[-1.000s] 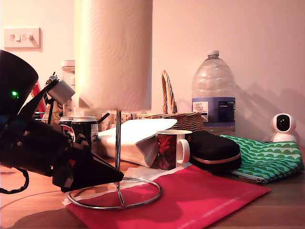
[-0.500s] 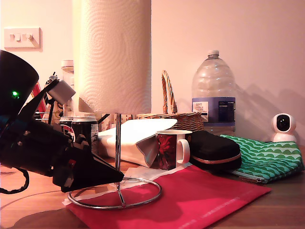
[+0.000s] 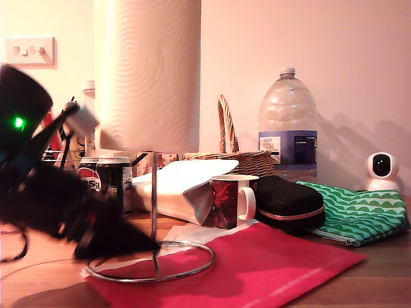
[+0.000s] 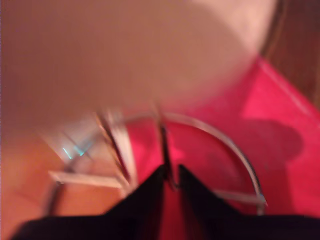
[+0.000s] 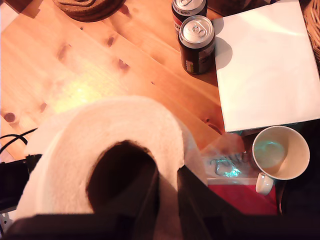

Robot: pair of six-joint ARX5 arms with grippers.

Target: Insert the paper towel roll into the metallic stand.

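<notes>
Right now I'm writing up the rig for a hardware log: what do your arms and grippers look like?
My first gripper has black fingers tapering to narrow tips. Its arm is a bulky matte black housing with a green indicator light and a thin black cable trailing low. My second gripper shows similar black tapered fingers. No markings are legible.

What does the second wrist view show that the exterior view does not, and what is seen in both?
Only the second wrist view shows the dark hollow core of the paper towel roll from above, with my second gripper shut on the roll's wall, one finger inside the core. It also shows the mug is empty.

Only the exterior view shows the metallic stand with its ring base on the red cloth, the water bottle and the small camera.

Both show the roll, the mug, the soda cans, the white bag and at least an edge of the wicker basket.
</notes>
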